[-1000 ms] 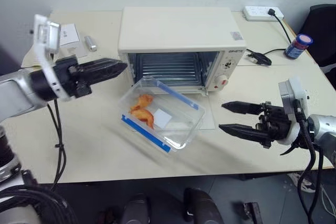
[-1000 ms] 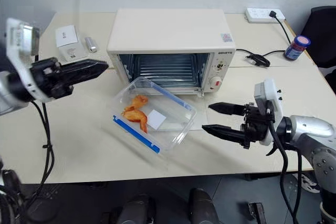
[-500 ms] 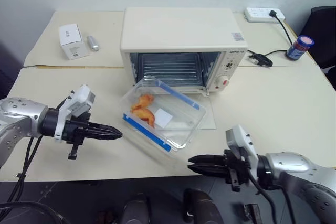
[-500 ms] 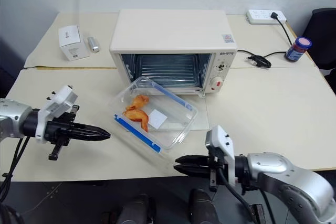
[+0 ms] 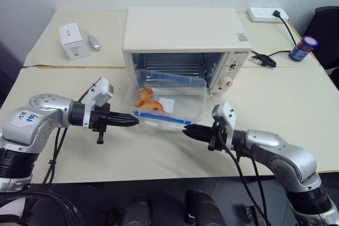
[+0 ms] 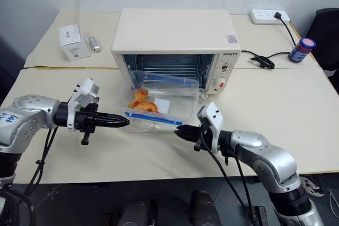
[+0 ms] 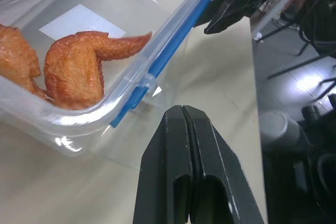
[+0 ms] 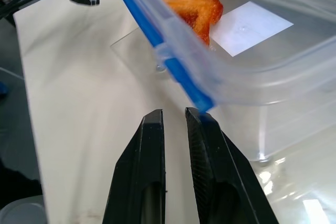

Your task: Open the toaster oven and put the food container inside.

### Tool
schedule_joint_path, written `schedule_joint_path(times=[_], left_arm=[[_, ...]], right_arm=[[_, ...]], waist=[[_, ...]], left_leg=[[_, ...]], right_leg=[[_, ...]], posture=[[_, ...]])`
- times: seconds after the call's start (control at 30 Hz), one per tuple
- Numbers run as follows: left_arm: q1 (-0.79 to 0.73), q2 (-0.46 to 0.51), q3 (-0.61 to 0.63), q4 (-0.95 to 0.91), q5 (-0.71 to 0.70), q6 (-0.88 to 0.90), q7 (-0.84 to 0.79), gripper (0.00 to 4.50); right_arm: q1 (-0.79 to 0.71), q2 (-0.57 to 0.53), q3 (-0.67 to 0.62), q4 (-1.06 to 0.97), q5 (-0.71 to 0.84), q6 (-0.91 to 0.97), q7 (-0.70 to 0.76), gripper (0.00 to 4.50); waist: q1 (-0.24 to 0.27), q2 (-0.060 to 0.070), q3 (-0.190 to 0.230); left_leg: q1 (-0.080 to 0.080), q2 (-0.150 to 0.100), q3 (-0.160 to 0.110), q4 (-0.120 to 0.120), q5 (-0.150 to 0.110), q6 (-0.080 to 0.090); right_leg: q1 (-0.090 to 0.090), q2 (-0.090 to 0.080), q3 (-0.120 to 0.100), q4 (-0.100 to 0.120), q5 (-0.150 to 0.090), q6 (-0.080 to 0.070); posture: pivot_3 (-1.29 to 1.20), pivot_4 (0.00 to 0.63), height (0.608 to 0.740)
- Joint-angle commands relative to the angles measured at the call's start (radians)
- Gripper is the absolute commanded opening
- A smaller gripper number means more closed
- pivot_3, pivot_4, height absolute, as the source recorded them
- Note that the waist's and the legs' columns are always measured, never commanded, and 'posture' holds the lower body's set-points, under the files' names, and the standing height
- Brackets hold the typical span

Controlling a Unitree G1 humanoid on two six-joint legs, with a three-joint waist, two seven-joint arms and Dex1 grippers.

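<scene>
One oven: cream-white boxy toaster oven, door open, at 12 o'clock.
One container: clear rectangular plastic food container, tilted at its mouth.
Two grippers: left gripper fingers together; right gripper nearly together, neither holding anything.

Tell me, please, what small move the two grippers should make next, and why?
Probably push forward together. The oven door is already open and the food container sits at its mouth, tilted. The shut left gripper and shut right gripper flank its near blue-clipped edge, so an even nudge from both should slide it inside.
</scene>
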Motion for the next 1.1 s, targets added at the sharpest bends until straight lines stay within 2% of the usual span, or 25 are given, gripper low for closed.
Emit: schedule_joint_path(times=[0.03,0.27,0.5,0.6,0.77,0.83,0.9,1.0,1.1], left_arm=[[-0.012,-0.051,0.046,0.004,0.009,-0.011,0.069,0.0],[-0.044,-0.183,0.081,0.04,0.046,-0.041,0.221,0.0],[-0.163,-0.347,0.12,0.186,0.15,-0.144,0.447,0.0],[-0.186,-0.379,0.136,0.2,0.16,-0.15,0.483,0.0],[-0.12,-0.291,0.203,0.008,0.013,0.004,0.387,0.0],[-0.081,-0.232,0.246,-0.076,-0.062,0.073,0.347,0.0],[-0.025,-0.128,0.338,-0.176,-0.187,0.172,0.28,0.0],[0.01,0.001,0.456,-0.234,-0.339,0.28,0.219,0.53],[0.027,0.101,0.513,-0.249,-0.404,0.312,0.16,1.4]], right_arm=[[-0.028,0.009,-0.026,0.008,-0.02,-0.03,0.006,0.7],[-0.122,0.102,-0.011,0.104,-0.138,-0.113,-0.064,0.7],[-0.339,0.27,-0.002,0.41,-0.321,-0.295,-0.172,0.7],[-0.398,0.314,-0.008,0.505,-0.362,-0.344,-0.177,0.7],[-0.355,0.26,-0.02,0.402,-0.307,-0.285,-0.063,0.7],[-0.307,0.205,-0.027,0.321,-0.274,-0.239,-0.011,0.7],[-0.207,0.104,-0.071,0.167,-0.18,-0.151,0.063,0.7],[-0.04,-0.037,-0.158,-0.013,-0.067,-0.04,0.12,0.66],[0.132,-0.133,-0.24,-0.119,-0.009,0.011,0.147,0.66]], waist=[[-0.001,0.0,0.0],[0.0,0.0,0.0],[-0.01,0.0,0.0],[-0.02,0.0,0.0],[-0.045,0.0,0.0],[-0.049,0.0,0.0],[-0.049,0.0,0.0],[-0.046,0.0,0.0],[-0.041,0.0,0.0]], left_leg=[[0.0,0.0,0.0,0.0,0.0,0.0],[0.0,0.0,0.0,0.001,0.0,0.0],[0.001,0.0,0.0,0.002,0.001,-0.001],[0.0,0.0,0.0,0.002,0.001,-0.001],[-0.001,0.0,0.0,-0.002,0.001,-0.001],[-0.002,0.0,-0.001,-0.002,0.0,-0.001],[-0.002,0.0,-0.002,-0.001,0.0,-0.001],[-0.002,0.001,-0.002,-0.001,0.0,-0.001],[0.002,0.0,-0.002,0.0,0.0,-0.001]], right_leg=[[0.0,0.0,0.0,0.0,0.0,0.0],[0.0,0.0,0.0,0.002,0.0,0.0],[0.0,0.0,0.0,0.005,0.0,0.0],[0.0,-0.001,0.0,0.005,0.0,0.0],[-0.004,-0.001,-0.002,0.005,0.0,0.0],[-0.004,-0.002,-0.003,0.005,0.0,0.0],[-0.004,-0.002,-0.003,0.005,0.0,0.0],[-0.003,-0.003,-0.003,0.004,0.0,0.0],[0.002,-0.003,-0.002,0.003,0.0,0.0]], posture=[[0.0,0.15,0.74],[0.0,0.15,0.74],[0.0,0.15,0.74],[0.0,0.15,0.74],[0.0,0.15,0.74],[0.0,0.15,0.74],[0.0,0.15,0.74],[0.0,0.15,0.74],[0.0,0.15,0.74]])
